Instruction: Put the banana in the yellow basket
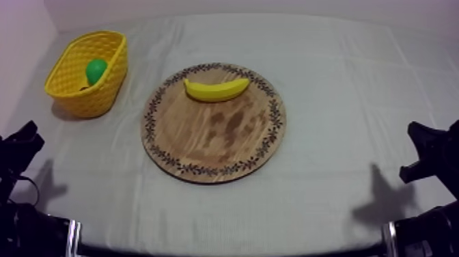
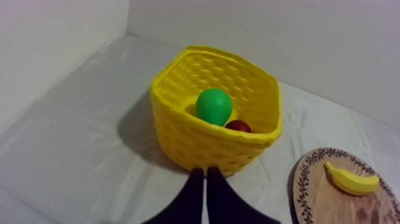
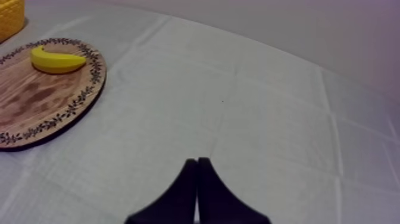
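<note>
Closest, my left gripper (image 2: 205,173) and right gripper (image 3: 197,162) sit low over the tabletop (image 1: 341,102), each closed to a narrow wedge, holding nothing. The banana (image 1: 216,89) lies on the far side of the board (image 1: 205,147); the basket (image 1: 102,96) holds a green fruit (image 1: 96,70) and a small red fruit (image 2: 238,126)

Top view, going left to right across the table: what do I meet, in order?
Left hand → yellow basket → wooden board → right hand.
</note>
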`<act>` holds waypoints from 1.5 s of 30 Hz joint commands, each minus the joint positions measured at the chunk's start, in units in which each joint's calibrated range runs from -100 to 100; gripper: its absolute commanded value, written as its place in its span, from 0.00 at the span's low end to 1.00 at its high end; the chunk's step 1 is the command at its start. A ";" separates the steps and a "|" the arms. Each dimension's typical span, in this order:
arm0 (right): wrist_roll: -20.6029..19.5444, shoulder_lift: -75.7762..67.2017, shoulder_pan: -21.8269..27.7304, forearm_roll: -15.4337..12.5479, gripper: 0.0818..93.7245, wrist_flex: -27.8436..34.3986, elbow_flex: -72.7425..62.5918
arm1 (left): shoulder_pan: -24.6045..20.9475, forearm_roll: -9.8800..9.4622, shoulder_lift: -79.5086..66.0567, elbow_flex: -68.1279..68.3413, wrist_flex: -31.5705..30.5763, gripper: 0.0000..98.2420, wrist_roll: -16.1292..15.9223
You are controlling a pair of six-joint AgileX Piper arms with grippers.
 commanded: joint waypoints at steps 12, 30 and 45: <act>0.01 0.00 0.00 0.00 0.00 -0.02 -0.03 | 0.23 0.52 -0.02 -0.09 -0.98 0.00 -0.33; -0.01 0.00 0.00 0.00 0.00 -0.02 -0.03 | 6.37 3.19 28.18 -34.83 8.32 0.00 -11.02; -0.01 0.00 0.00 0.00 0.00 -0.02 -0.03 | 13.09 5.85 63.77 -79.48 24.59 0.00 -20.11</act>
